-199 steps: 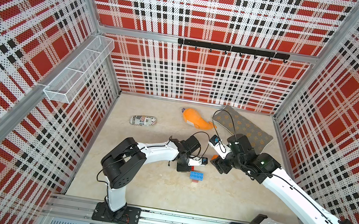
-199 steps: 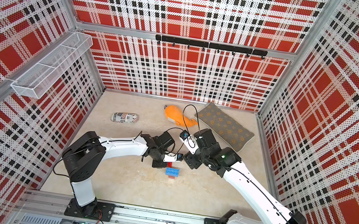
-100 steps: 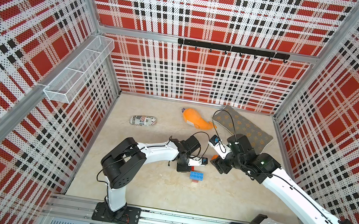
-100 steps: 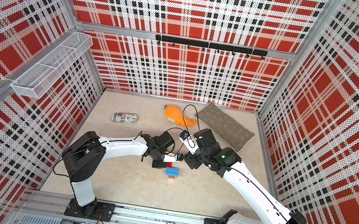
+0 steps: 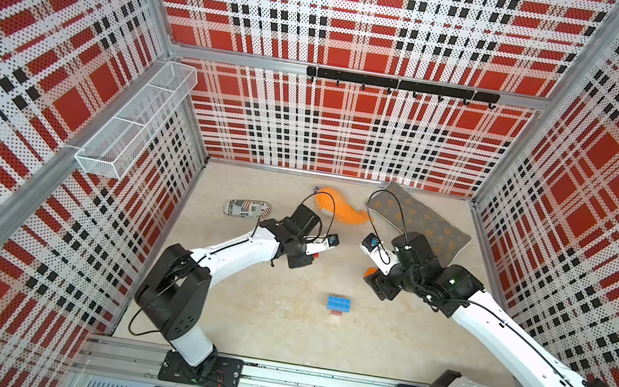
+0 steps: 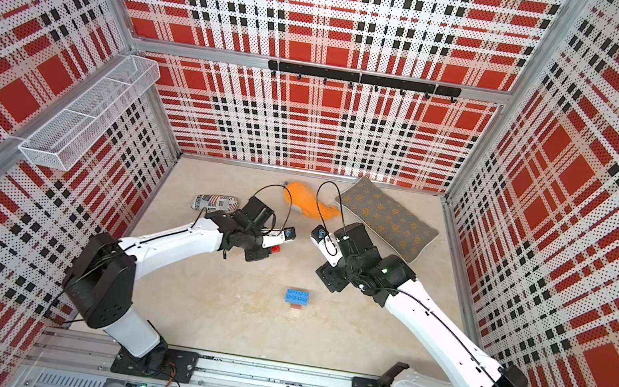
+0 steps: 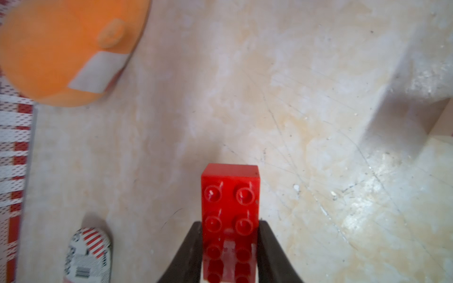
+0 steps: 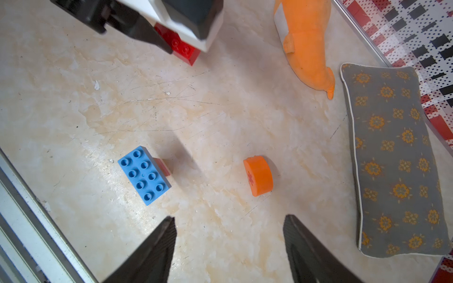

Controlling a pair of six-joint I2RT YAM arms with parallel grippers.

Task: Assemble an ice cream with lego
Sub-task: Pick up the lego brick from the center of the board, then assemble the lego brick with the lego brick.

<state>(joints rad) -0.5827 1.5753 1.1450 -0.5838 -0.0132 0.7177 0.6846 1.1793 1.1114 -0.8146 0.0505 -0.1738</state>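
Gripping the red brick point(image 7: 230, 196) by one end, the left gripper point(image 7: 230, 224) is clamped tight. Much of the brick overhangs beyond its jaws (a long lever), so pressing it onto the blue stack point(image 8: 144, 175), ahead of the empty, half-parted right gripper point(image 8: 229, 220), could twist it askew.

You get bright, even light; both top views bow at the edges. Your left wrist view blurs the whale point(image 7: 61, 49); glare sheens the counter point(image 7: 367, 208).
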